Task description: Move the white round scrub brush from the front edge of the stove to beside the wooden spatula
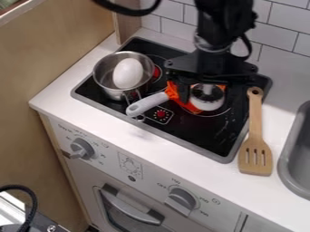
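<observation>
The black gripper (212,96) hangs low over the stove's right rear, fingers apart and open. Below and between its fingers sits a small round whitish object (209,105) with a dark, glossy top. An orange item (174,91), partly hidden by the gripper, lies around and under it, with a light grey handle (147,104) pointing to the lower left. Whether the fingers touch either one, I cannot tell. Left of the gripper, a metal pot (108,81) holds a white egg (128,73).
A wooden slotted spatula (255,156) rests across the right rim of the black stove top (203,133), partly on the white counter (151,141). A grey sink (293,158) lies at the right edge. Tiled wall behind, wooden panel at left.
</observation>
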